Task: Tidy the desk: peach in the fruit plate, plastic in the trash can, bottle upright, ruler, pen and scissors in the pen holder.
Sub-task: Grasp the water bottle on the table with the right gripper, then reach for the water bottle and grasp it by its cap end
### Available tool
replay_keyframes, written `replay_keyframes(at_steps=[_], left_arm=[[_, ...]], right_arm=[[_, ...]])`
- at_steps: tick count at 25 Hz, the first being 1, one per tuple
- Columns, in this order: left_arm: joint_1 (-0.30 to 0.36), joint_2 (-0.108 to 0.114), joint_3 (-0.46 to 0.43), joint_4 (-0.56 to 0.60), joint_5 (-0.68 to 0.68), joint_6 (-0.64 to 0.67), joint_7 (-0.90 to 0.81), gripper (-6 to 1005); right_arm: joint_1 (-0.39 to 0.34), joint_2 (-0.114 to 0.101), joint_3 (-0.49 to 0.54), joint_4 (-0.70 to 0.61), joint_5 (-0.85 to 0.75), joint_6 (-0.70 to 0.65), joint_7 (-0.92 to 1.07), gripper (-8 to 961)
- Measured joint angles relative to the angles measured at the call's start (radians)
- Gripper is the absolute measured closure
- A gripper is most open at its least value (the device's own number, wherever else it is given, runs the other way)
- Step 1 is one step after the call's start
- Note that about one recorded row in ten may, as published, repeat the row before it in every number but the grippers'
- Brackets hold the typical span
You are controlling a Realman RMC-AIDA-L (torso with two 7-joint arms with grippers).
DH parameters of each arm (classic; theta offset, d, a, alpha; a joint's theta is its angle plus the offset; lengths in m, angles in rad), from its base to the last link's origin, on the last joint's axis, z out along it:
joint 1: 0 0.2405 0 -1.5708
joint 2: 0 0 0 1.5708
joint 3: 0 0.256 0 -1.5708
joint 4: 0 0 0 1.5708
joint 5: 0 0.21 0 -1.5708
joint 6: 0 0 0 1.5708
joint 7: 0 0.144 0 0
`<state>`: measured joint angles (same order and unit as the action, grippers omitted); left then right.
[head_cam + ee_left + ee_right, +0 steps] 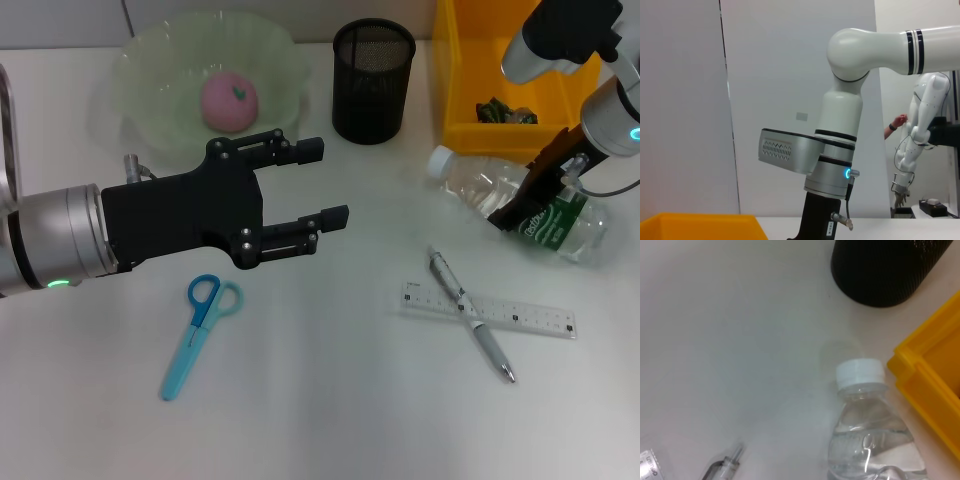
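Head view: left pincer [322, 198] at centre left of frame, fingers spread wide, nothing between them, held above the white tabletop [320, 420]. Just below it, blue scissors [198, 332] lie flat, lower left. Peach [230, 100] sits in the pale green fruit plate [150, 70], upper left. Black mesh pen holder [372, 80] stands upright at top centre, with nothing visible in it from this angle. Yellow trash can [455, 90] at upper right, with a dark crumpled item inside, possibly the plastic [498, 110], hard to make out.

Right pincer [515, 210] at right edge of frame, down on the bottle [480, 185]; whether its fingers are clamped on it I cannot tell. Bottle lies on its side, white cap toward the pen holder, green label toward the right edge.

Lower right: clear ruler [530, 316] lies flat, pen [470, 315] crossing diagonally over it.

Right wrist view: bottle cap [860, 374] close beside the trash can's corner [925, 385].
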<state>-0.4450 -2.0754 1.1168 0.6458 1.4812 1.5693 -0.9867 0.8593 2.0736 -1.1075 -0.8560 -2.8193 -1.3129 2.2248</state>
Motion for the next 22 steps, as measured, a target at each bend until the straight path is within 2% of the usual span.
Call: replay_keyframes(at_steps=[22], left_arm=[[0.001, 0.0, -0.002, 0.0, 0.001, 0.002, 0.0, 302]], right_arm=[[-0.018, 0.004, 0.011, -0.024, 0.019, 0.011, -0.005, 165]])
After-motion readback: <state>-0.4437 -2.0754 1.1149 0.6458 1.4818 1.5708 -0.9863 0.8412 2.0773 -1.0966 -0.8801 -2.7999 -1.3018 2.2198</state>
